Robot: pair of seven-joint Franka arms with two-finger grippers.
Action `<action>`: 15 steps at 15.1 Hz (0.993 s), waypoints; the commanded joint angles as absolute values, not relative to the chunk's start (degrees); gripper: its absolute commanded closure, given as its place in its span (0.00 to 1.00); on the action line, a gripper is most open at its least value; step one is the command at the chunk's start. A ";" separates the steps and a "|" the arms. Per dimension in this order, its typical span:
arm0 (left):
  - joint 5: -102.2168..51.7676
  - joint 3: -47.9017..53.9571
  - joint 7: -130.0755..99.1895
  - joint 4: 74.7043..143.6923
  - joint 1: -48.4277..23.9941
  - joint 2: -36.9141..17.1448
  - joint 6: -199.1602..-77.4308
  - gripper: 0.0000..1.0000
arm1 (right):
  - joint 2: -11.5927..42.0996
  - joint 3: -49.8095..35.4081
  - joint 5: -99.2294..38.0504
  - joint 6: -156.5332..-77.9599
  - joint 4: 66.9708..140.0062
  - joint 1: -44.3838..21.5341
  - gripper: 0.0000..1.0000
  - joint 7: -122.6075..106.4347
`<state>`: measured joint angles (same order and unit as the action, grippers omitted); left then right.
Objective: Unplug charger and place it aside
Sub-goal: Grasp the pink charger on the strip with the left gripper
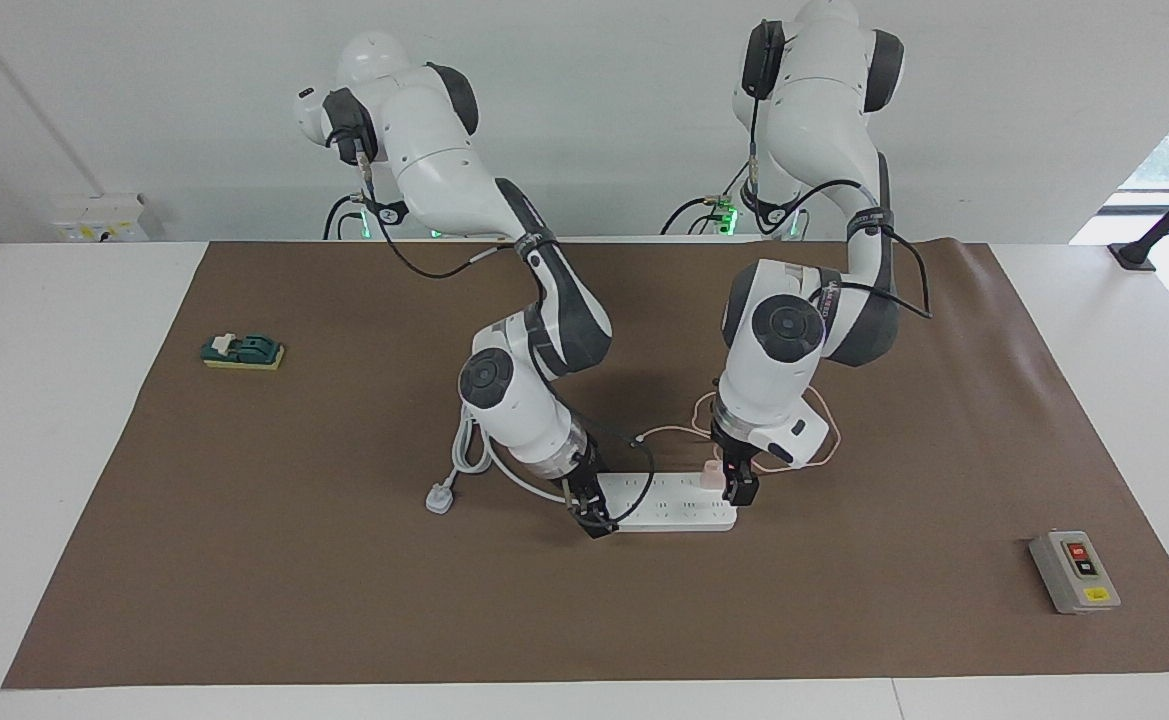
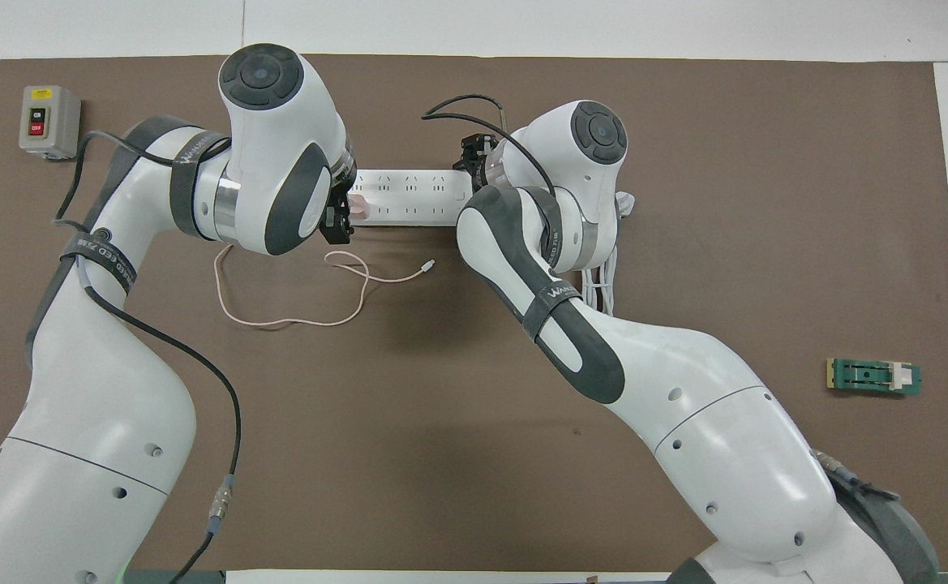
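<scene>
**Both arms down at the power strip, charger in its socket**

Brown matting (image 1: pixel 344 600) covered the white table, with a pale wall at the robots' end. At the middle lay the white power strip (image 1: pixel 669 505), and the pale-pink charger (image 1: pixel 710 476) sat plugged into its end toward the left arm. The left gripper (image 1: pixel 734 487) was down at that end, its jaws open above and beside the charger; whether the fingers touched it could not be told. The right gripper (image 1: pixel 594 515) was down at the strip's other end, its jaws hidden under its own wrist, so their state could not be told.

From the facing view the charger's cable partly vanished under the left arm. The overhead view showed the cable (image 2: pixel 279 322) looping over the mat nearer the robots, its white tip (image 2: pixel 427 265) lying free. That view hid part of the charger (image 2: pixel 358 207) under the left gripper (image 2: pixel 339 221).

A white three-pin plug (image 1: pixel 440 497), a grey switch box (image 1: pixel 1074 572) and a green block (image 1: pixel 242 350) lay well apart.
</scene>
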<state>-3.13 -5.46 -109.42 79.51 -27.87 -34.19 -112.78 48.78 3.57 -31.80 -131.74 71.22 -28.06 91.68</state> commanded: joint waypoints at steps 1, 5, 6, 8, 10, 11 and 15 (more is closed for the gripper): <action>-3.52 -6.50 -109.51 84.54 -28.92 -31.20 -115.75 0.00 | 50.10 3.08 -32.96 -132.89 69.79 -27.51 0.08 90.00; -3.43 -6.59 -109.42 87.10 -29.53 -30.50 -118.82 0.00 | 50.36 3.08 -34.63 -132.89 69.87 -27.25 1.00 89.13; -3.43 -6.50 -109.42 87.27 -29.62 -30.50 -119.00 0.01 | 50.36 3.08 -34.80 -132.89 69.87 -26.81 1.00 88.60; -3.25 -6.59 -109.25 88.06 -29.71 -30.15 -119.53 0.04 | 50.45 3.08 -36.55 -132.98 69.87 -26.89 1.00 88.51; -2.29 -6.50 -109.25 88.85 -30.23 -29.97 -119.88 0.11 | 50.45 3.08 -37.62 -134.29 70.05 -26.81 1.00 88.07; -2.11 -6.50 -109.16 89.21 -30.23 -29.71 -120.23 0.18 | 50.45 3.08 -37.62 -134.47 70.14 -26.81 1.00 87.98; -0.53 -6.50 -108.55 90.09 -30.50 -29.44 -121.02 0.76 | 50.45 3.08 -36.91 -134.38 70.14 -26.72 1.00 87.98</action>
